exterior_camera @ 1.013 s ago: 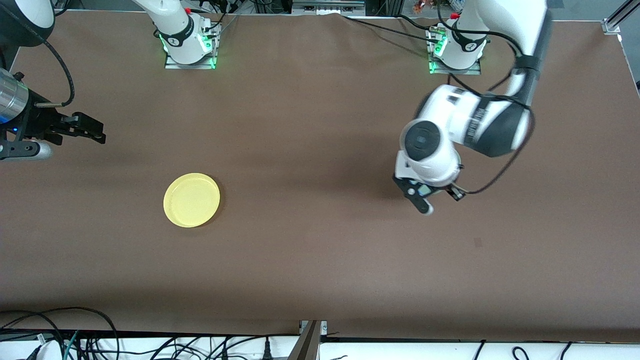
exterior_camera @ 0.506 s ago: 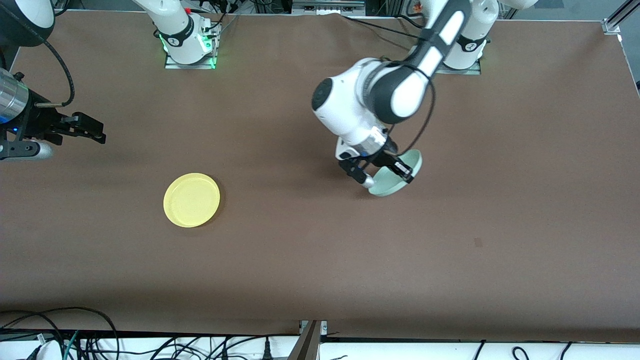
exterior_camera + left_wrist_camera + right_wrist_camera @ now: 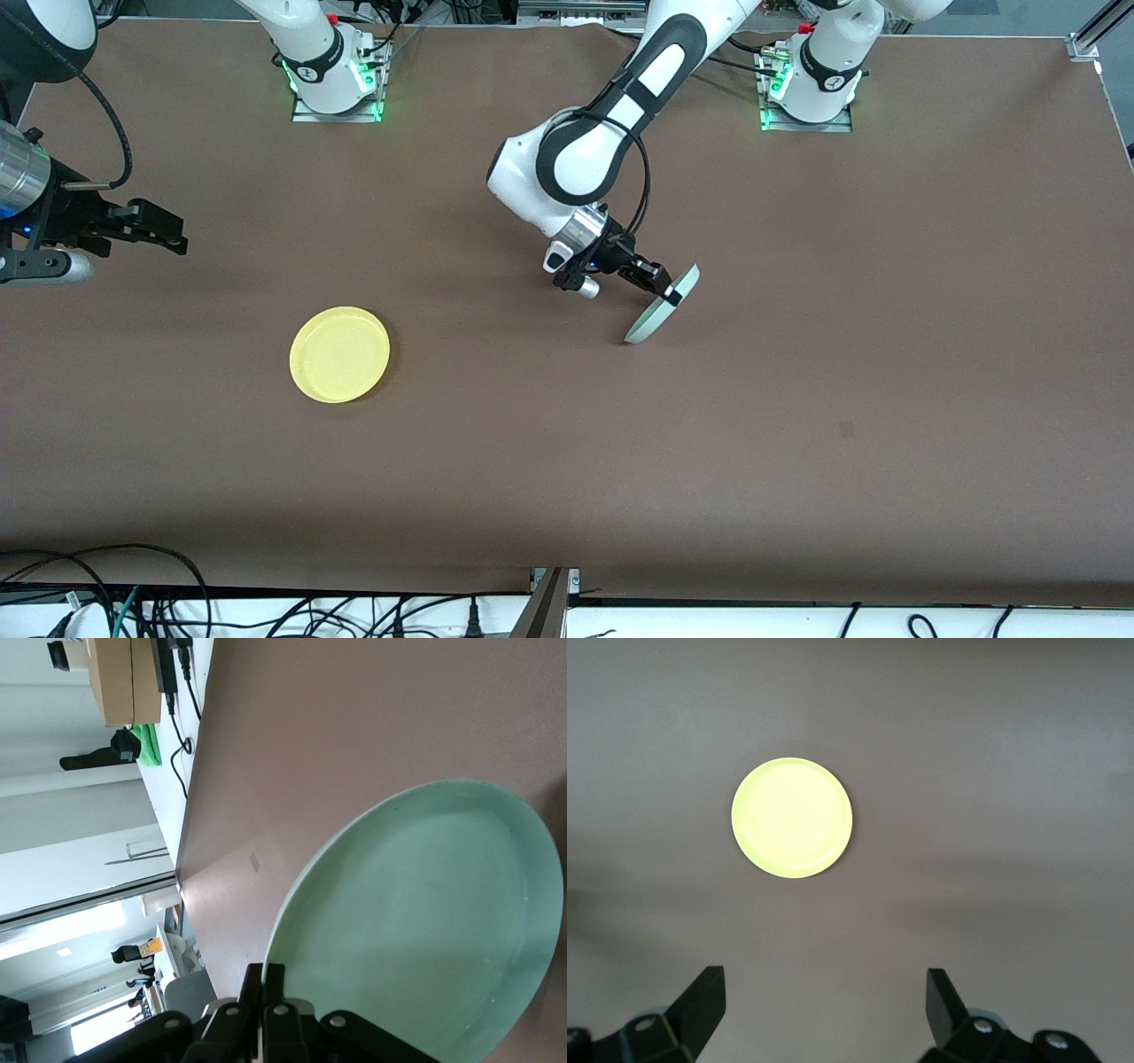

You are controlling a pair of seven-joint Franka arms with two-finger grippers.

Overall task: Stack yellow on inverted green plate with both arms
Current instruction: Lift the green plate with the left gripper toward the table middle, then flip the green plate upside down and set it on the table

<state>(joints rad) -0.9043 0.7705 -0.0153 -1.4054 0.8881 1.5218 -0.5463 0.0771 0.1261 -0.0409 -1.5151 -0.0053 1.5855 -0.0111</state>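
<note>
The table (image 3: 886, 354) carries two plates, one of each colour. The left gripper (image 3: 666, 291) clamps the green plate (image 3: 660, 306) by its rim, tilted nearly on edge over mid-table. The yellow plate (image 3: 339, 354) lies flat toward the right arm's end, well apart. The right gripper (image 3: 155, 230) waits nearer it, fingers spread, empty.

Brown-covered table (image 3: 567, 461). The yellow plate (image 3: 339, 354) lies flat on it, rim up, toward the right arm's end. Both arm bases stand along the edge farthest from the front camera.
</note>
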